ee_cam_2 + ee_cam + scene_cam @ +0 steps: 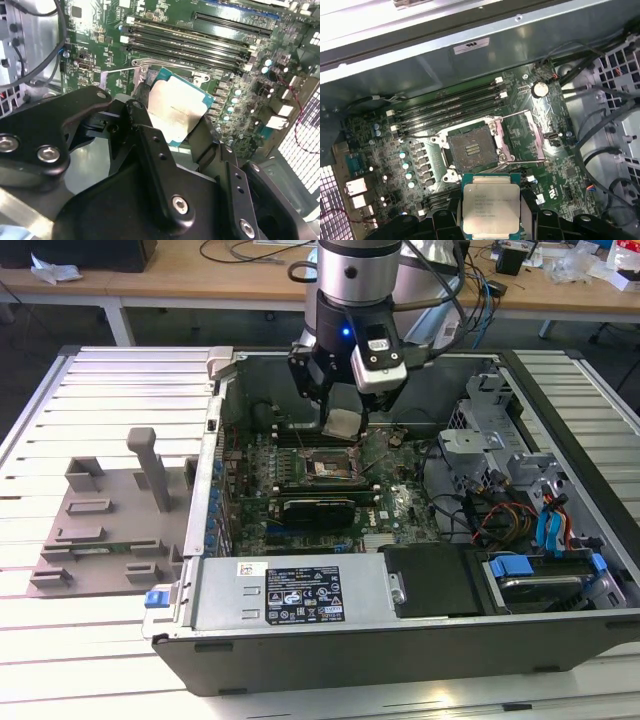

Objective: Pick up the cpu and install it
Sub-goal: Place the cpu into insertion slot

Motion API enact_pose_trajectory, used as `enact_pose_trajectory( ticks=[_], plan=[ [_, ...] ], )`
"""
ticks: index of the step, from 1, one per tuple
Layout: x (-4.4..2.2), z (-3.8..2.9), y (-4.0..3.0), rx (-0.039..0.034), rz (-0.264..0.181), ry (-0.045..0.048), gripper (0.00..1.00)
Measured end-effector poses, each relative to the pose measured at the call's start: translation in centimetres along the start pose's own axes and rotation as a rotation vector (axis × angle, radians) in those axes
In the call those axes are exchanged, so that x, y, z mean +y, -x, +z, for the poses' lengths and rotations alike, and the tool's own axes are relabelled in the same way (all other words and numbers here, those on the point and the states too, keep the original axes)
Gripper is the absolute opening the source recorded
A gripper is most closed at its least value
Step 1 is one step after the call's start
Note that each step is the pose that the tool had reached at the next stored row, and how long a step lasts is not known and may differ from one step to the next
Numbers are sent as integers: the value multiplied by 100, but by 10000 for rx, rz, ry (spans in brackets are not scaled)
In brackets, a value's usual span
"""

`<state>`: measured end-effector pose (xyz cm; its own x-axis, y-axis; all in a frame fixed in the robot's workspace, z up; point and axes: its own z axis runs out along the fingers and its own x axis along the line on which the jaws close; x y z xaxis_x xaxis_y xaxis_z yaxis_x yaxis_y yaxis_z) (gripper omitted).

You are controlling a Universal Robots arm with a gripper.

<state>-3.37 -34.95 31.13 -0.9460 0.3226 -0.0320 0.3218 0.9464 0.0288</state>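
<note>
Slatted table, open computer case, jaws clamped on cpu above socket.

Bright, even light pours down from overhead in the exterior view, and the white slatted table glares nearly blank. Inside the computer case it's dimmer: the motherboard sits in the arm's shade, and a blue light glows above it. In the second wrist view the cpu flares pale. In the first wrist view the case rim blows out white.
</note>
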Motion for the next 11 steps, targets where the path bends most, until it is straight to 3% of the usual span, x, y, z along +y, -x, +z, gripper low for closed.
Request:
enact_pose_trajectory(
  ticks=[8, 11],
  plan=[
    [0, 2, 0, -31, 1085, -35, 55],
    [0, 4, 0, -48, 1677, -54, 55]
  ],
)
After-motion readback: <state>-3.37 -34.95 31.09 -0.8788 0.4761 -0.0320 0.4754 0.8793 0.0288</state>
